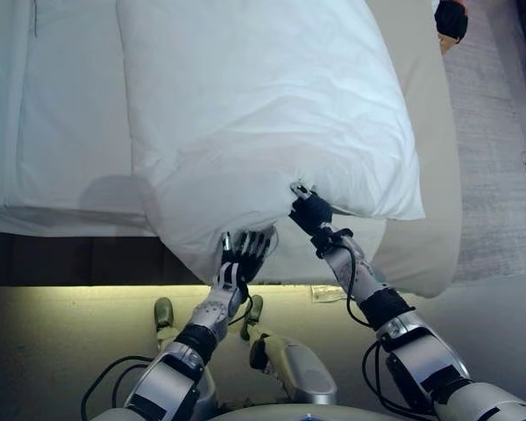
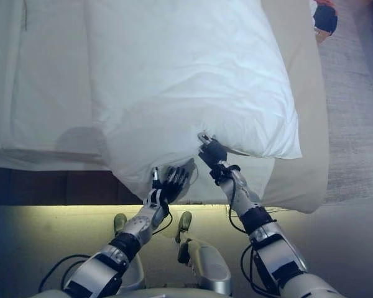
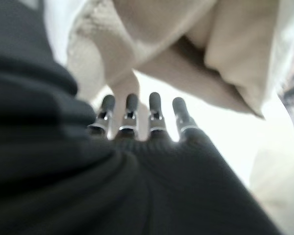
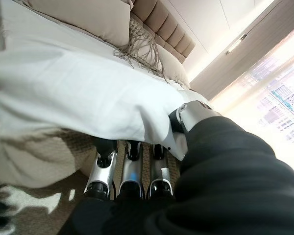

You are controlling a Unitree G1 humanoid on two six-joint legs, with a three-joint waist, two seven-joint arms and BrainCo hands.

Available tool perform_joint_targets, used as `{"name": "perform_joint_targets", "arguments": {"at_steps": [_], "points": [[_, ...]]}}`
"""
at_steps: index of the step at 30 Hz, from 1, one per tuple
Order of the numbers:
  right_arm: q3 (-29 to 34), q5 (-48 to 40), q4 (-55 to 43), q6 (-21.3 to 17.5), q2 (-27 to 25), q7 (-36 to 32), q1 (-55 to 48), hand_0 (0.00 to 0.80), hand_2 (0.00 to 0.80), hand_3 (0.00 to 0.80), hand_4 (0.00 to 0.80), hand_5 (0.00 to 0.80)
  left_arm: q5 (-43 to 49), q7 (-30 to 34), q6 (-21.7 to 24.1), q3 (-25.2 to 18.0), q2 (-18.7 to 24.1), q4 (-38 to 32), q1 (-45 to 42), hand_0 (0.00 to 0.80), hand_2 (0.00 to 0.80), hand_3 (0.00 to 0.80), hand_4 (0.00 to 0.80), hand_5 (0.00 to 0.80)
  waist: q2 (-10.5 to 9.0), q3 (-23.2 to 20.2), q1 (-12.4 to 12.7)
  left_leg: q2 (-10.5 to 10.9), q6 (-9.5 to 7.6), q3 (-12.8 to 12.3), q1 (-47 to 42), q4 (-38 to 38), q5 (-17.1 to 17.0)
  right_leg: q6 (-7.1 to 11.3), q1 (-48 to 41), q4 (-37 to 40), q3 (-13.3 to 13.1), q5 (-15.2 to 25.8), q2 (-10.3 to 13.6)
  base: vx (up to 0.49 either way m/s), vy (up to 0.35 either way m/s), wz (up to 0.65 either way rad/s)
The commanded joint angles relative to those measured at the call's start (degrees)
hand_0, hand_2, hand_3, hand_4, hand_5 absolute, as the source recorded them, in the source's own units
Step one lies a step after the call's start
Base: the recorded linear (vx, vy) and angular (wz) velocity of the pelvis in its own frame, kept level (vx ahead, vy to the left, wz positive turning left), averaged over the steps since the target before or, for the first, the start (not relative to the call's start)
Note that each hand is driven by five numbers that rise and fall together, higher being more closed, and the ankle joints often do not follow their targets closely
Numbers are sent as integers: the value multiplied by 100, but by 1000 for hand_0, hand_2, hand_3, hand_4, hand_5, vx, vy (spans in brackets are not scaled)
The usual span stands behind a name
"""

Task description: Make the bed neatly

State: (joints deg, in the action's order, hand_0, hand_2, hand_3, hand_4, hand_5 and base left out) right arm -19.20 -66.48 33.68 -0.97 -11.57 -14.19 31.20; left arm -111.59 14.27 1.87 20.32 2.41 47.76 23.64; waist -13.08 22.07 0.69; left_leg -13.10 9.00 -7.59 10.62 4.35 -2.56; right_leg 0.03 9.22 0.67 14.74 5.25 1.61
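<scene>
A white duvet [image 1: 263,105] lies bunched along the middle of the bed, its near end hanging over the foot edge. My right hand [image 1: 309,209] is at that near edge; in the right wrist view its fingers [image 4: 130,169] lie under the white cloth [image 4: 78,98] and the thumb [image 4: 186,120] presses on top, pinching it. My left hand [image 1: 245,250] is lower, against the hanging fold, with straight fingers [image 3: 130,110] pointing up at pale cloth [image 3: 186,44]. A flatter white layer [image 1: 53,114] covers the left of the bed, and beige bedding [image 1: 430,175] shows on the right.
Beige pillows [image 4: 88,17], a fringed throw [image 4: 137,46] and a padded headboard [image 4: 161,29] are at the far end. The dark bed base [image 1: 70,259] runs above a lit floor strip. Grey carpet [image 1: 500,158] lies right of the bed, with a dark object [image 1: 451,17] on it.
</scene>
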Motion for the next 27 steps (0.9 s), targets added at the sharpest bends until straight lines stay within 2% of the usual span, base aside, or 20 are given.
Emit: {"name": "perform_joint_targets", "arguments": {"at_steps": [1,6,12,14,15,27], "points": [[53,-183,-1009,-433,48,-347,89,800,800,800,800,800,-141,566,164,-204,-282,-429,512,0,0,0,0,0,-152,-93,-33,-158,-141,155,148,9,-143,490,-96,-222,-151,9,359,22,-33,1],[-23,-207,-939,-497,163,-451,47,800,800,800,800,800,-141,786,211,-386,-240,-408,597,0,0,0,0,0,-209,-124,11,-175,-137,169,67,-31,-110,497,-179,-197,-104,-16,334,7,-13,1],[-71,-211,-902,-431,222,-434,38,800,800,800,800,800,-141,661,306,-496,-141,-403,625,0,0,0,0,0,-217,-189,53,-161,-136,164,-55,-87,-90,509,-310,-139,-70,-34,320,20,-9,10],[-71,-185,-847,-416,246,-413,25,800,800,800,800,800,-141,549,323,-519,-122,-372,599,587,587,587,587,587,-191,-231,70,-151,-137,148,-111,-125,-89,513,-361,-107,-50,-37,327,10,7,2],[-69,-204,-821,-406,232,-425,27,800,800,800,800,800,-141,511,332,-517,-106,-350,603,800,800,800,800,800,-177,-241,73,-148,-135,138,-130,-131,-88,518,-376,-103,-37,-35,335,0,0,0],[-27,-65,-665,-197,299,-388,-9,800,800,800,800,800,-141,292,443,-452,-196,-295,317,800,800,800,800,800,57,-430,158,-32,-156,152,-322,-102,-31,530,-594,-99,47,-77,453,43,31,3]]}}
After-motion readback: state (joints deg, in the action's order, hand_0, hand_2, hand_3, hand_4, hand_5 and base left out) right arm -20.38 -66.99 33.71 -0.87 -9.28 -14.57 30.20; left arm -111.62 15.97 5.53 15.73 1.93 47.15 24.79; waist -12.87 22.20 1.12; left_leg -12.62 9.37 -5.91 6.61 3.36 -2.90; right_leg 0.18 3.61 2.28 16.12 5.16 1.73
